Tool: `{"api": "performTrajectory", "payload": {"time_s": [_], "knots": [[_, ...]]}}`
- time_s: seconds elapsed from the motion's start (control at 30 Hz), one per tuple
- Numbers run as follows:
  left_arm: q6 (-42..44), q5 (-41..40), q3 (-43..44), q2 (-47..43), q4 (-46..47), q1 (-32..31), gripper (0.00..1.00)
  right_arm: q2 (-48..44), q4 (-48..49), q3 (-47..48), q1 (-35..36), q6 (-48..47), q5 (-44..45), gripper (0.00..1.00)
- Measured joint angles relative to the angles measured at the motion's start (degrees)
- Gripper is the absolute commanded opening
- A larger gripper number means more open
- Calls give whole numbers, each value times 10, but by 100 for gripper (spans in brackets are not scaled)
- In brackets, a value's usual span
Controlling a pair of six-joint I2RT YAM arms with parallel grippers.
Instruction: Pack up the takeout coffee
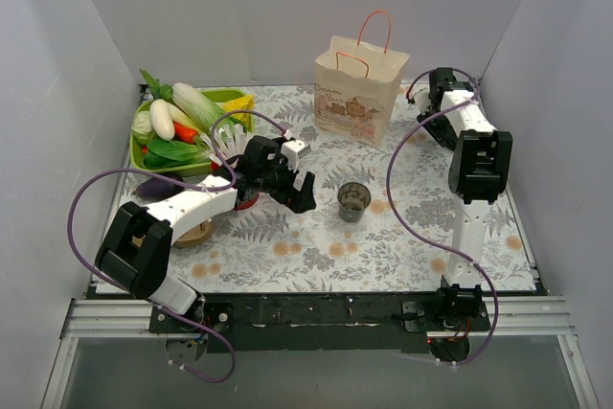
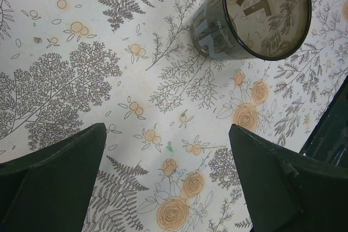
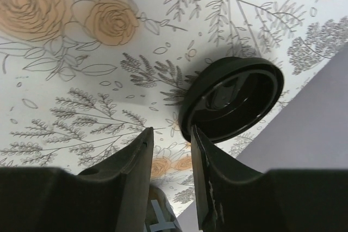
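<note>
Overhead view of a floral-clothed table [image 1: 287, 256] with two robot arms. A handled paper bag [image 1: 360, 91] stands upright at 12 o'clock.

No lidded takeout coffee shows in any view, and it is impossible to tell whether one already sits inside the bag. At the table's centre a lidless dark cup [image 1: 353, 200] stands upright, well apart from the bag. The left gripper [image 2: 167, 134] hovers at the cup's 9 o'clock, its jaws spread wide and holding nothing.

At 2 o'clock, near the right wall, the right gripper [image 3: 172, 133] points down at the cloth. Its jaws are parted only a little, with nothing between them. A loose black lid [image 3: 231, 99] lies just beyond its fingertips, apparently underside up; whether they touch it is unclear.

Packing looks barely begun. Cup and lid are well apart, and nothing is visibly in the bag.
</note>
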Motion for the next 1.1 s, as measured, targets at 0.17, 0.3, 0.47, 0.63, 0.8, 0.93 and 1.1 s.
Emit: {"api": "performTrajectory", "payload": {"time_s": [0.17, 0.3, 0.47, 0.63, 0.8, 0.93, 1.1], "knots": [[0, 0, 0, 0, 0, 0, 98, 0, 18, 1, 0, -9, 20, 41], [0, 0, 0, 0, 0, 0, 98, 7, 26, 8, 0, -16, 28, 40], [1, 0, 0, 0, -1, 0, 98, 37, 27, 30, 0, -23, 31, 36], [2, 0, 1, 0, -5, 0, 98, 53, 22, 30, -1, -30, 36, 23], [2, 0, 2, 0, -5, 0, 98, 55, 18, 39, -4, -32, 38, 8], [2, -1, 4, 0, -5, 0, 98, 55, 13, 43, -7, -28, 30, 2], [17, -1, 14, 0, -7, 0, 98, 29, -26, 39, -7, -10, -12, 1]]}}
